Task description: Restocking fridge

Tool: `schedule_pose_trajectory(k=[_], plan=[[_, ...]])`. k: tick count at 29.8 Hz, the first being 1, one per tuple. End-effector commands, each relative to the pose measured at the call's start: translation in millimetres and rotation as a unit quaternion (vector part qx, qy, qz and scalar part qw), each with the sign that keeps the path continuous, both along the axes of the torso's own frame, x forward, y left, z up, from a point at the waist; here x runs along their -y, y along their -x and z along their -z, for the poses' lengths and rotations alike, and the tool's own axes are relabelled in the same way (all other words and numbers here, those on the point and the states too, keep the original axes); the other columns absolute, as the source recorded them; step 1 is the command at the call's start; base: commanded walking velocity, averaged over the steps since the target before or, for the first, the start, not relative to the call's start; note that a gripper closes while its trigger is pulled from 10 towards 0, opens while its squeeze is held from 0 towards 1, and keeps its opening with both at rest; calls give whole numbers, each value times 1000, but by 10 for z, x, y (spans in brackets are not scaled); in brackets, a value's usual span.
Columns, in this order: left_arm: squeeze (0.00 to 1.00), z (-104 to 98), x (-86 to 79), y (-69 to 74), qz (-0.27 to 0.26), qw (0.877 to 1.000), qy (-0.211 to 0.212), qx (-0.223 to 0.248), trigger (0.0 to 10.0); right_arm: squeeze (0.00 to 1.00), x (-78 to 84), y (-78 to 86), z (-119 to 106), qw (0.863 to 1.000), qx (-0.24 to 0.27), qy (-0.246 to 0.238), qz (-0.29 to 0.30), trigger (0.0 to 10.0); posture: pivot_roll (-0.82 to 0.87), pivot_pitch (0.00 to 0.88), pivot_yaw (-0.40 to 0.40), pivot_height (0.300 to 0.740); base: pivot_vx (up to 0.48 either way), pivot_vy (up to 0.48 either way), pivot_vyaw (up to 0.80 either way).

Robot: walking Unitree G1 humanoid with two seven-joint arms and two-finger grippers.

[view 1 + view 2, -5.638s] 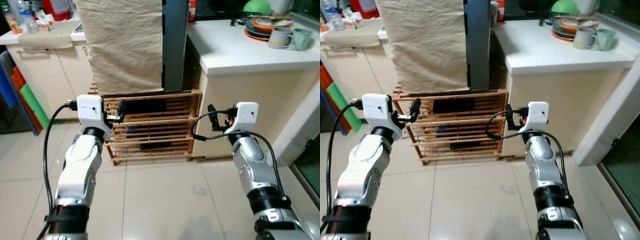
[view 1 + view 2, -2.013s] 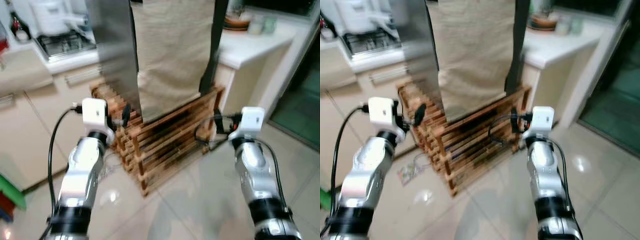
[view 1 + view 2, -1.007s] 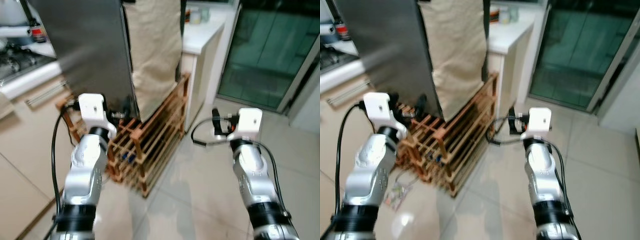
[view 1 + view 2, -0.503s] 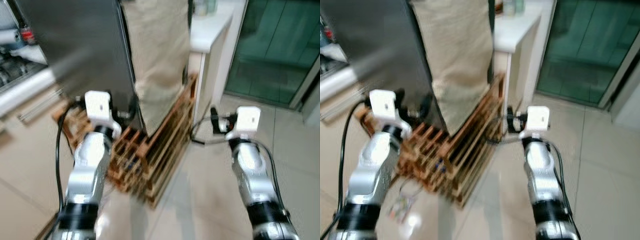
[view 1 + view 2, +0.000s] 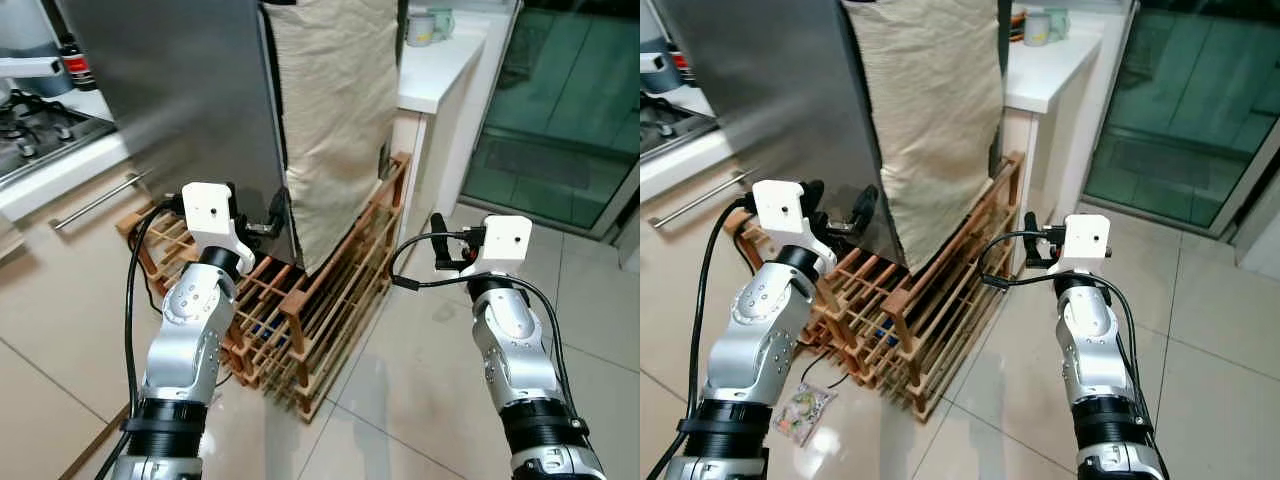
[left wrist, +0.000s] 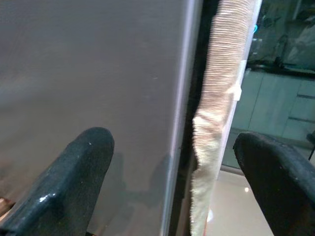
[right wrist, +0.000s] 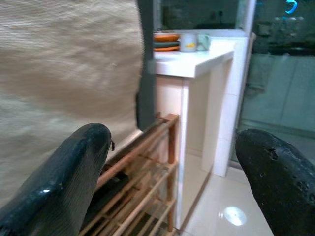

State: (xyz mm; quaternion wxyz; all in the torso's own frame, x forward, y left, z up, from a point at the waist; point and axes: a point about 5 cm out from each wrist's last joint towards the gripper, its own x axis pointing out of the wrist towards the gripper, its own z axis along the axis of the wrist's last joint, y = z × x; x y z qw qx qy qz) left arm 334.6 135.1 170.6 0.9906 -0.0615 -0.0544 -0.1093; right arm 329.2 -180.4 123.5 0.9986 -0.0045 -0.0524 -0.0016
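The fridge (image 5: 180,100) stands just ahead as a tall steel-grey box, with a beige cloth (image 5: 335,110) hanging down its near face. Its foot sits on top of a slatted wooden rack (image 5: 310,320). My left gripper (image 5: 255,215) is raised close to the fridge's corner, open and holding nothing. The left wrist view looks between its fingers (image 6: 74,182) at the grey panel (image 6: 98,73) and the cloth's edge (image 6: 216,113). My right gripper (image 5: 440,245) is open and empty in front of the rack's right end; past its fingertips (image 7: 64,182) lie the cloth and the counter.
A white counter (image 5: 440,70) with mugs (image 5: 425,25) stands right of the fridge. Dark glass doors (image 5: 560,110) fill the far right. A stove top (image 5: 40,130) and a cabinet handle (image 5: 100,200) are at the left. A small packet (image 5: 805,410) lies on the tiled floor (image 5: 400,400).
The whole view has swung as I moved: the fridge's grey side and the glass doors have come into sight, and the blur has cleared. Both arms keep their raised pose, grippers still open.
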Motion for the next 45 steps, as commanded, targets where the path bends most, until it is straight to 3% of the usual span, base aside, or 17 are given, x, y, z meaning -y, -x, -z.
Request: schedule_pose_trajectory(k=[1,9,16,24,31,37,45], plan=[[0,1,-8,-78,-7,1000,2,-16,10000,0,-26,-14,-38,1000,8,1,-4,10000,-159,0,51,740,0,0,0],[0,-136,95,-336,-11,1000,9,-18,10000,0,-15,-15,-51,1000,10,3,-3,10000,-187,0,64,740,0,0,0],[0,-202,216,-409,8,1000,9,-12,10000,0,4,10,-46,1000,10,3,0,10000,-192,0,64,740,0,0,0],[0,-409,536,-479,73,997,10,21,10000,0,46,55,-33,1000,7,8,6,10000,-219,0,76,740,0,0,0],[0,-421,760,-553,95,995,15,13,10000,0,51,70,-26,1000,5,10,6,10000,-240,0,85,740,0,0,0],[0,-424,815,-586,89,996,11,7,10000,0,61,84,-17,1000,3,11,9,10000,-249,0,90,740,0,0,0],[0,-321,667,-674,0,999,20,-25,10000,0,85,122,-9,1000,2,13,13,10000,-265,0,99,740,0,0,0]])
